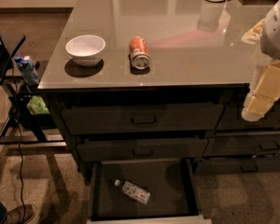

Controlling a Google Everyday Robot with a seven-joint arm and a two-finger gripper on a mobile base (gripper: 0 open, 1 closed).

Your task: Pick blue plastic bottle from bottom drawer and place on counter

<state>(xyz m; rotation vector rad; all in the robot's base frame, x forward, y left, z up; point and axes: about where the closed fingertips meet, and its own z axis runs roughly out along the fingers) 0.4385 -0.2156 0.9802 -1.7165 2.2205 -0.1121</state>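
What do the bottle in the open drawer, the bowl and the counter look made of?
Bottle: probably clear plastic, see-through body, white cap.
Bowl: smooth white, ceramic or plastic, unclear.
Counter: glossy grey slab with mirror reflections; glass or polished stone.
Tool, at the right edge beside the upper drawers: pale, matte, plastic-looking.

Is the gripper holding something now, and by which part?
Nothing: the blue plastic bottle lies in the bottom drawer, far from the gripper at the right edge of the counter.
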